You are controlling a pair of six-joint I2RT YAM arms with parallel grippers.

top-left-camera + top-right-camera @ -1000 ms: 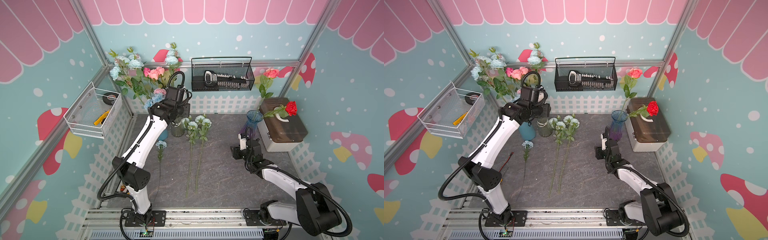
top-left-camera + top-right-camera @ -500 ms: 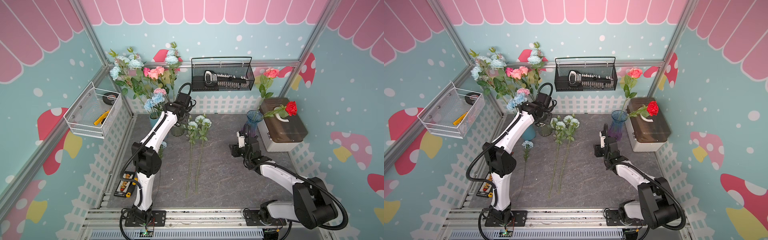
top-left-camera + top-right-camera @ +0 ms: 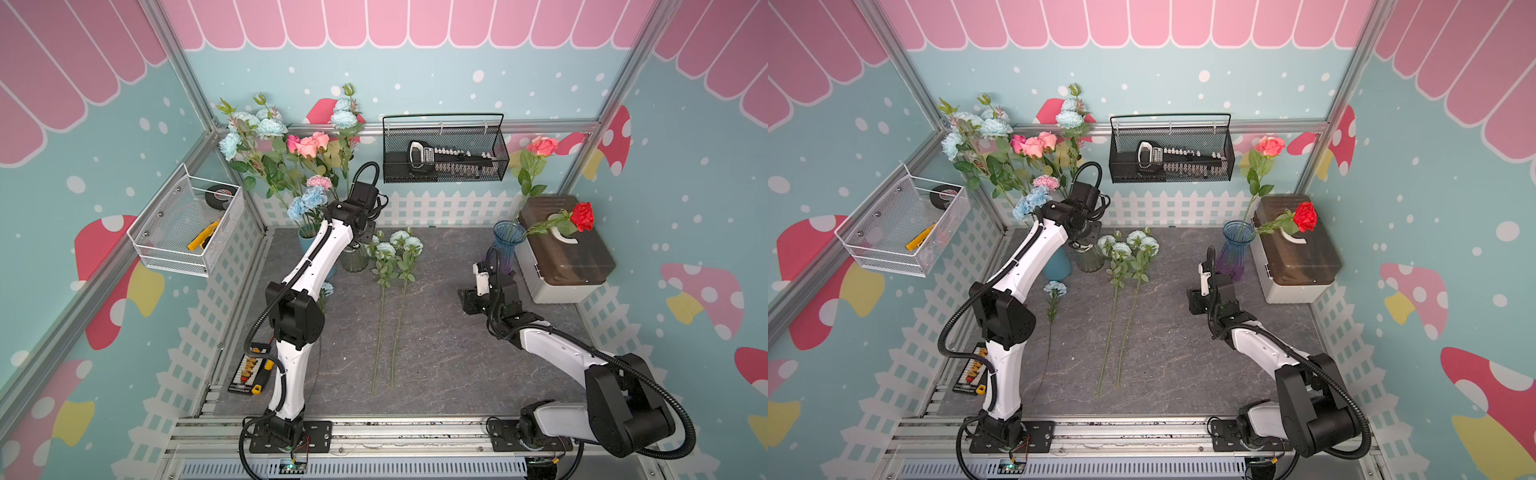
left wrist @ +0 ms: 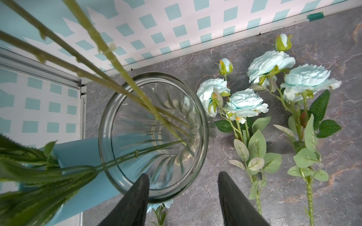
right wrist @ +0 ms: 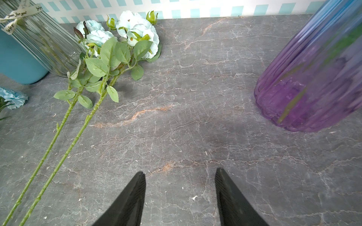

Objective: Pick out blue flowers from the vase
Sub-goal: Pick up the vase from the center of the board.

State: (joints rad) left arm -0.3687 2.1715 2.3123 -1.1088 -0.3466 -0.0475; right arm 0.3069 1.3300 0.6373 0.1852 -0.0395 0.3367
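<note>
Tall blue flowers (image 3: pixel 266 126) (image 3: pixel 994 126) stand with pink roses (image 3: pixel 309 145) at the back left, their green stems (image 4: pixel 125 78) running into a clear glass vase (image 3: pixel 354 261) (image 4: pixel 204 127). Blue carnations (image 3: pixel 307 201) rise from a blue vase (image 4: pixel 78 156) beside it. Two long-stemmed blue flowers (image 3: pixel 395 245) (image 4: pixel 244 103) (image 5: pixel 137 29) and one blue carnation (image 3: pixel 1054 289) lie on the table. My left gripper (image 3: pixel 365 237) (image 4: pixel 182 174) hangs open over the glass vase's near rim and holds nothing. Right gripper (image 3: pixel 467 297) (image 5: pixel 179 173) is open above bare table.
A purple vase (image 3: pixel 505 245) (image 5: pixel 313 78) with a coral rose and a red rose (image 3: pixel 582 216) stands by a brown-lidded box (image 3: pixel 569 257) at the right. A white wire basket (image 3: pixel 187 224) hangs on the left wall, a black mesh basket (image 3: pixel 444 153) on the back wall. A tool kit (image 3: pixel 249 370) lies front left.
The left arm has folded in: its wrist has come down, from the bouquet to the glass vase's mouth. The right arm has barely shifted.
</note>
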